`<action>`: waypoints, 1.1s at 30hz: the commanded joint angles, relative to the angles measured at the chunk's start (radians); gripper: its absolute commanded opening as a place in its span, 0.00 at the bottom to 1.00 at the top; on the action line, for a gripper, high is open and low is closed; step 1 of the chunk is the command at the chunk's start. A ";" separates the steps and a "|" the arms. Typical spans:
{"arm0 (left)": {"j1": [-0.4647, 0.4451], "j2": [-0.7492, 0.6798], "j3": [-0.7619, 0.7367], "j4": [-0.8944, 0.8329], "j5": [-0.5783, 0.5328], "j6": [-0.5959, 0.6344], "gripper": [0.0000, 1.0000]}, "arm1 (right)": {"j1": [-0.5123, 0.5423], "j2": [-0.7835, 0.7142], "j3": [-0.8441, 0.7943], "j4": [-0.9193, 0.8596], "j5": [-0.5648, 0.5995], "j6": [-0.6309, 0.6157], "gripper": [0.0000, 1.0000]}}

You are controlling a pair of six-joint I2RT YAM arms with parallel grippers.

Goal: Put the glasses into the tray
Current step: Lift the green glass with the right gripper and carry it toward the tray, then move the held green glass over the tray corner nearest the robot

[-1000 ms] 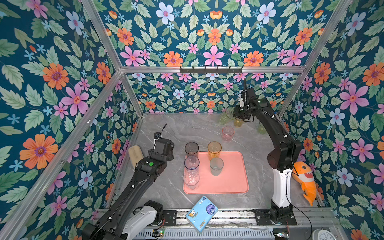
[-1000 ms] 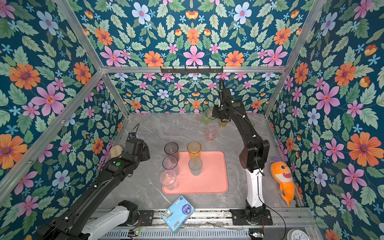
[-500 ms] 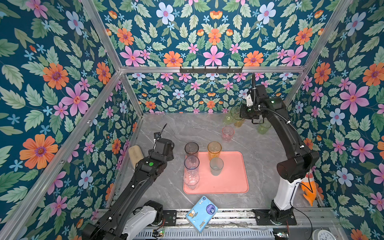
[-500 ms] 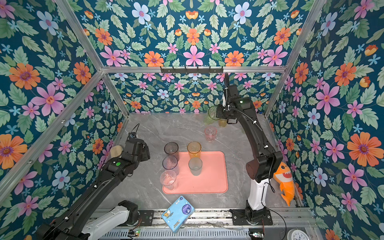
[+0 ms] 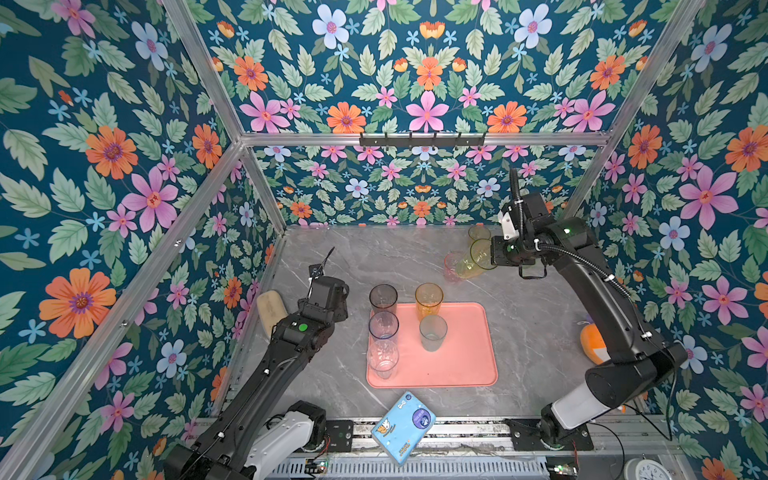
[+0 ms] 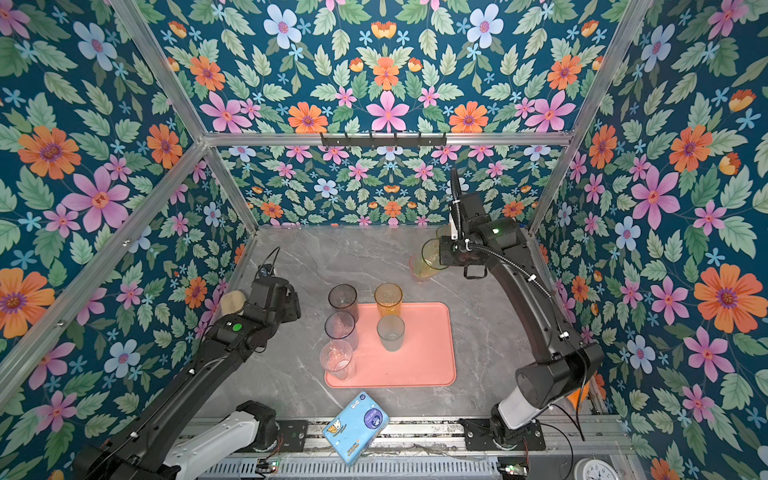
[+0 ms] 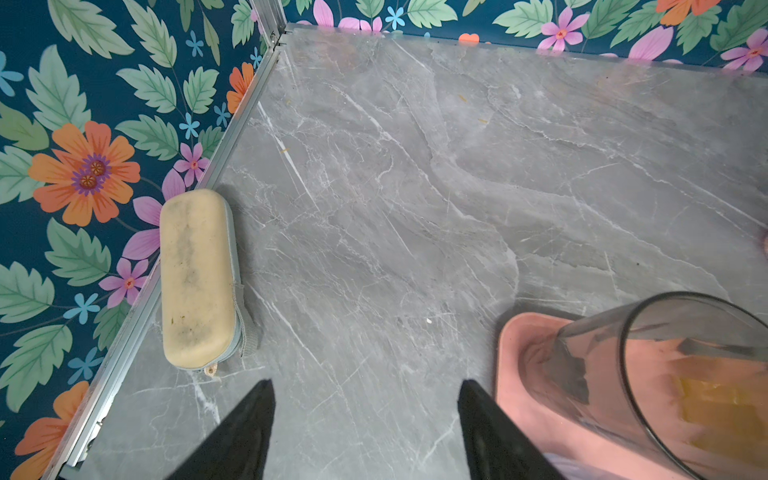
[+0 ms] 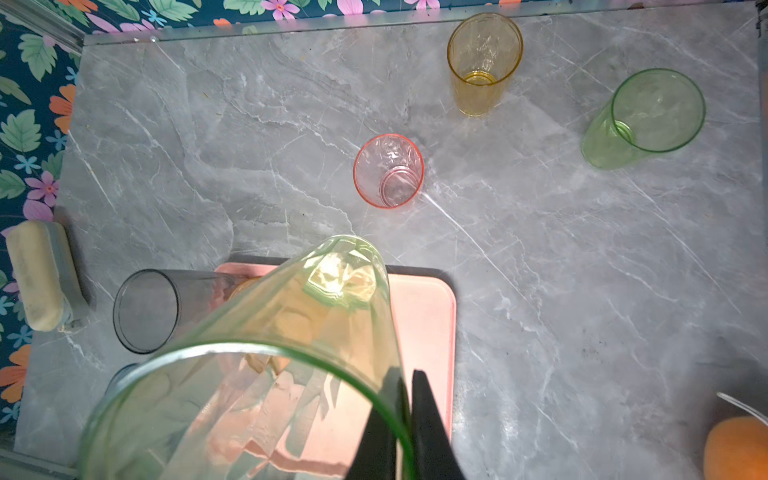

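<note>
Lifted now, yellow-green glass (image 5: 471, 262) tilted in right pincer (image 8: 405, 376), base toward tray (image 5: 457, 357)

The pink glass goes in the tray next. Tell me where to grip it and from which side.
Best pinch the rim wall of the pink glass from straight above, one finger inside, one outside. It stands upright with its mouth open, and bare table surrounds it, so any side of the rim is free. The right tool holds the yellow-green glass the same way.
</note>
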 commanded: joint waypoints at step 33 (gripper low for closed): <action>0.002 -0.020 -0.001 0.000 -0.001 0.003 0.72 | 0.329 -0.260 -0.508 -0.018 0.085 0.238 0.00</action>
